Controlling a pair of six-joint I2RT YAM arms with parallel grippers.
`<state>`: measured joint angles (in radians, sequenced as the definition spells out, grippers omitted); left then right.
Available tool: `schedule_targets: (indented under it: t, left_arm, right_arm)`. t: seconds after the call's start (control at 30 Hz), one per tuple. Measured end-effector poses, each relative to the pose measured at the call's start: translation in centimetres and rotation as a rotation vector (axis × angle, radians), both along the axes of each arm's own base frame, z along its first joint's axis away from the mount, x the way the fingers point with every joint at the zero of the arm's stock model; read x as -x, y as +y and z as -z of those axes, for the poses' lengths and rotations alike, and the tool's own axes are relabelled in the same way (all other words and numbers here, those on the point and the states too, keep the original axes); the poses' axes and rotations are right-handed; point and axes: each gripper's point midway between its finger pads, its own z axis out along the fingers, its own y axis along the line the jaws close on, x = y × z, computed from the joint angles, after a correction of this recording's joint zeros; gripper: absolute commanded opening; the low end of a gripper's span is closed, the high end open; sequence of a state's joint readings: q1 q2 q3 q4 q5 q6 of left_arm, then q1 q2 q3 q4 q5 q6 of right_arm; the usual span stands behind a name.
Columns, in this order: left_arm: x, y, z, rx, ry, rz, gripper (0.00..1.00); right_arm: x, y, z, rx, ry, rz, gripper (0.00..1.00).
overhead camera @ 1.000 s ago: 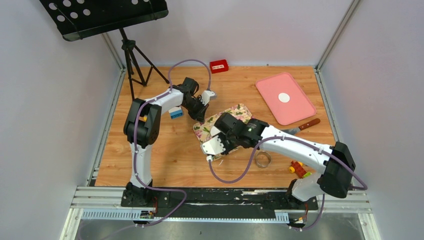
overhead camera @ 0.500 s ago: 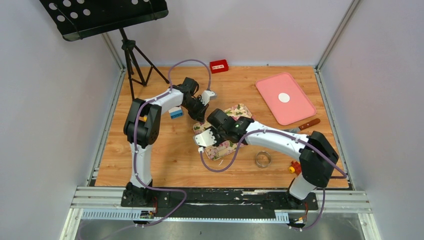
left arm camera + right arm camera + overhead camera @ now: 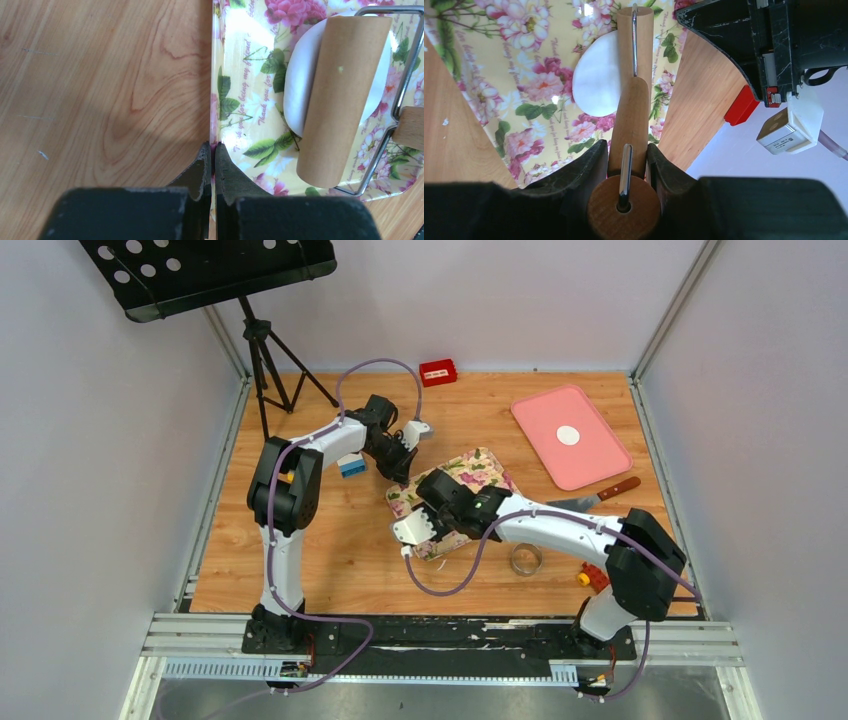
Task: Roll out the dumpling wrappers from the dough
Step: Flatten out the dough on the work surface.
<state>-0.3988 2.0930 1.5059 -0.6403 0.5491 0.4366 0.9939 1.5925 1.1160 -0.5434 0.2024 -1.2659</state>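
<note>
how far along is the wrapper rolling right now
Done: one round wrapper lies on the pink tray. In hand: the right hand grips the rolling pin by its handle, the roller lying across the dough on the floral mat; the left hand sits shut at the mat's edge. Left: this dough is uncut, and the ring cutter lies unused beside the mat.

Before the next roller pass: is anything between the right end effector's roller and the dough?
Nothing visible. The right end effector holds the wire-framed wooden roller, and its cylinder lies directly on the flattened white dough on the floral mat. The closed left end effector sits at the mat's edge, apart from the dough.
</note>
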Motion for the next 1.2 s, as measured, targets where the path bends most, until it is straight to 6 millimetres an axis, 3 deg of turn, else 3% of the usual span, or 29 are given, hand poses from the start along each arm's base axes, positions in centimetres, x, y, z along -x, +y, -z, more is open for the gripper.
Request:
schedule_targets:
  t: [0.6, 1.2]
  left_arm:
    - [0.0, 0.0, 0.0, 0.000, 0.000, 0.000, 0.00]
    - [0.0, 0.0, 0.0, 0.000, 0.000, 0.000, 0.00]
  right_arm:
    - [2.3, -0.9, 0.1, 0.058, 0.011, -0.030, 0.00]
    - [5.3, -3.4, 0.0, 0.091, 0.128, -0.016, 0.00]
